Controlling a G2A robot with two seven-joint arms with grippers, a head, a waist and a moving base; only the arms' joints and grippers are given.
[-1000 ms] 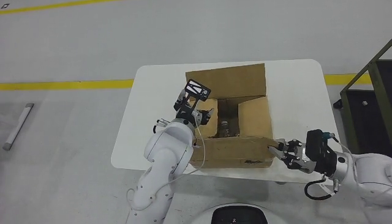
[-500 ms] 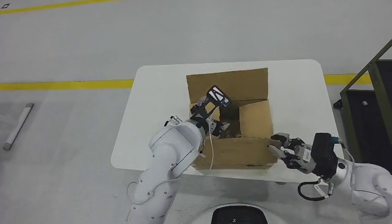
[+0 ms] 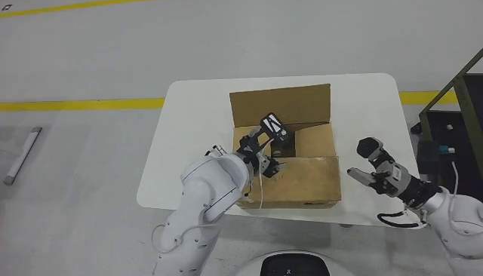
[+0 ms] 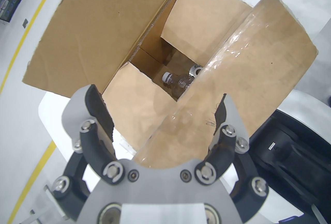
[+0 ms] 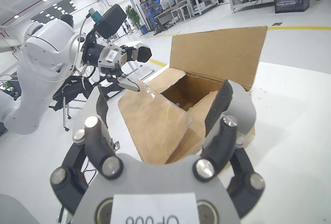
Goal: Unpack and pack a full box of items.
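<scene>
the cardboard box (image 3: 281, 104) sits on the white table (image 3: 189, 110), flaps open, with a clear bottle (image 4: 178, 80) lying inside. the left gripper (image 4: 157, 95) hangs wide open over the near flap, gripping nothing. the right gripper (image 5: 165, 92), also wide open and empty, is just off the box's right side.

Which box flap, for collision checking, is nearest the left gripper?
The long tape-shiny near flap, just below the open left gripper; the other long flap stands across the opening.
</scene>
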